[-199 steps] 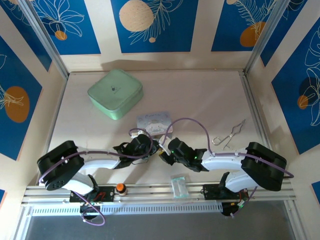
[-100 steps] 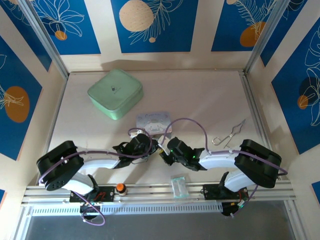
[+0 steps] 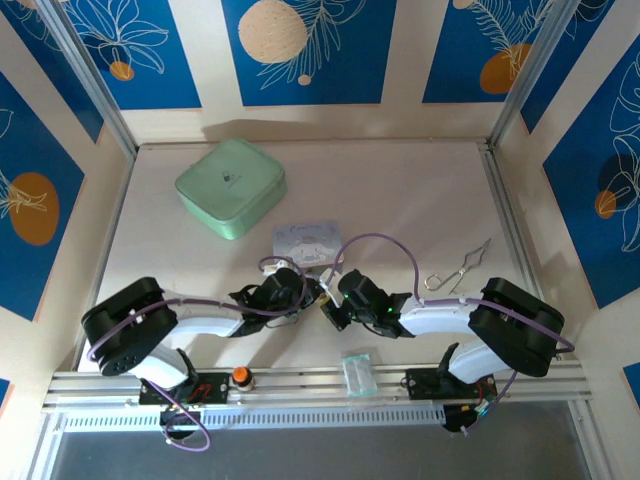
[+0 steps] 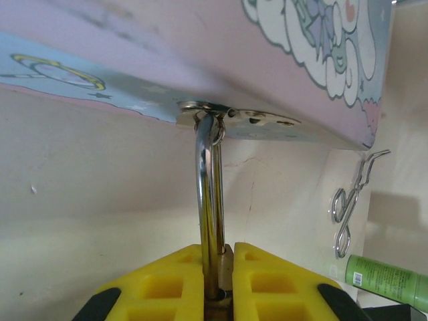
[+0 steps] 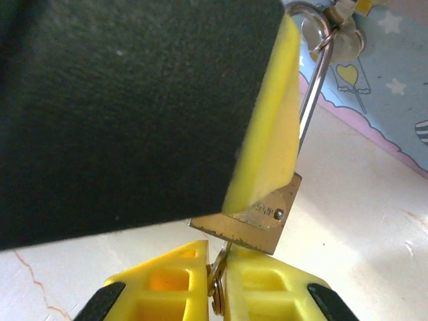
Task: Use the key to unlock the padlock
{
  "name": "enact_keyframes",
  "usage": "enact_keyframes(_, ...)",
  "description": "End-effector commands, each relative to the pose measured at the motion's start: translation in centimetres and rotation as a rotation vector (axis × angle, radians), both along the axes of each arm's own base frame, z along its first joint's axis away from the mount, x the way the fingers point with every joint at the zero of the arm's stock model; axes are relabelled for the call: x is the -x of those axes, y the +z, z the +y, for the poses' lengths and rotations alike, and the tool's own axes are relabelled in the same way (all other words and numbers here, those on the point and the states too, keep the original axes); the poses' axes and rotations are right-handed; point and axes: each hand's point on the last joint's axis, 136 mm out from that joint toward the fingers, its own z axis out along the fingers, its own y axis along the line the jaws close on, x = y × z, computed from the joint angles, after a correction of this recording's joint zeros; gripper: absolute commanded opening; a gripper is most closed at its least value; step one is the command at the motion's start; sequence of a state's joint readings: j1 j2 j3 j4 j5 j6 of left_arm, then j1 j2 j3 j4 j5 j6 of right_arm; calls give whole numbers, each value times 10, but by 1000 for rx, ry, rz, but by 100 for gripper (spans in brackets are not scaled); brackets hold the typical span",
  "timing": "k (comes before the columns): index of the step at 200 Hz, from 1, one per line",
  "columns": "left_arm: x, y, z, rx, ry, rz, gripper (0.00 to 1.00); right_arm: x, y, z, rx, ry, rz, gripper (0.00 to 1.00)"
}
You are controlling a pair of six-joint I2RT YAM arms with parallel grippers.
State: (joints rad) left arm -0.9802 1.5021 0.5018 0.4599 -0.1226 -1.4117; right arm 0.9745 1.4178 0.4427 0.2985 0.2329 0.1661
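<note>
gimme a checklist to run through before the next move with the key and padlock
1. Left gripper clamped on the padlock: check, its yellow fingers are opening slightly on the brass body.
2. Right gripper holding the key: ok, shut on it.
3. Key reaching the padlock's bottom edge: ok, it runs up to the brass.
4. Key seated in the keyhole: cannot tell, the entry is hidden.
5. Shackle threaded through the hasp on the tin: ok.
6. Metal tongs apart from both grippers: ok, they lie off to the right.
</note>
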Motion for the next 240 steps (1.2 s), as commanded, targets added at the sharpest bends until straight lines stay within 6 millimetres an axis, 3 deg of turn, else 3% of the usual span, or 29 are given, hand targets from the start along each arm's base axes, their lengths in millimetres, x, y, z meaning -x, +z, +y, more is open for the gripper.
enact_keyframes(1,1,-3,-3,2,-17,-9,13,2,13,12,-78,23,12,10)
enact_keyframes(46,1,-4,-1,-21,-22,-17,9,2,14,10,-123,2,61,10)
enact_keyframes(71,3,-7,-1,-20,-25,-11,0,0,17,7,-160,-23,89,11)
enact_keyframes(95,4,-10,7,-1,15,0,0,-6,19,-3,-206,-63,131,15)
enact_keyframes(134,5,-7,6,-12,-6,-8,0,-16,19,-21,-237,-139,180,30)
enact_keyframes(201,5,-1,6,46,13,-12,0,-17,13,-32,-197,-172,187,33)
enact_keyframes(240,9,-10,17,-72,-9,-11,0,-28,30,-41,-220,-268,156,64)
